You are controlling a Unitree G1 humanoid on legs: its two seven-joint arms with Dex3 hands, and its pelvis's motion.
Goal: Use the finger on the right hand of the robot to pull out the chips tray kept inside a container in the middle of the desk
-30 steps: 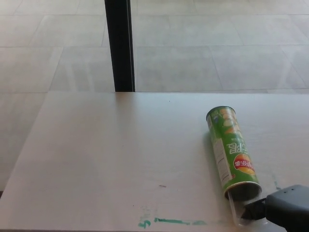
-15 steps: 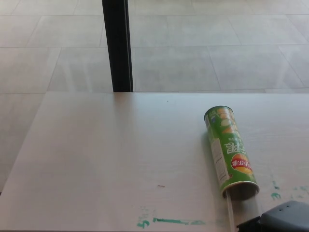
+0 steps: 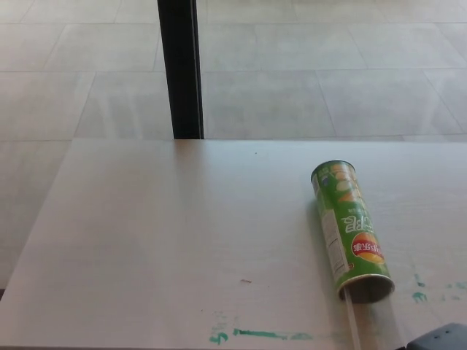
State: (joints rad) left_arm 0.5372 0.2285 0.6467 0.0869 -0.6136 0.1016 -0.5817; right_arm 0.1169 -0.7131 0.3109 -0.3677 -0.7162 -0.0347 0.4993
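A green chips can (image 3: 350, 230) lies on its side on the pale desk (image 3: 160, 240), right of centre, with its open mouth (image 3: 367, 288) facing the near edge. A clear tray (image 3: 354, 321) sticks out of the mouth as a thin pale strip running toward the bottom edge. Only a grey corner of my right hand (image 3: 441, 338) shows at the bottom right, below and right of the can's mouth; its fingers are out of frame. My left hand is not in view.
A black post (image 3: 181, 69) stands beyond the desk's far edge, with tiled floor behind it. Green paint smears mark the desk near the front edge (image 3: 255, 335) and at the right (image 3: 419, 295).
My right hand has drawn back toward the bottom right until only its corner shows. The black fingers that were at the tray's end are now out of frame. The can has stayed in place.
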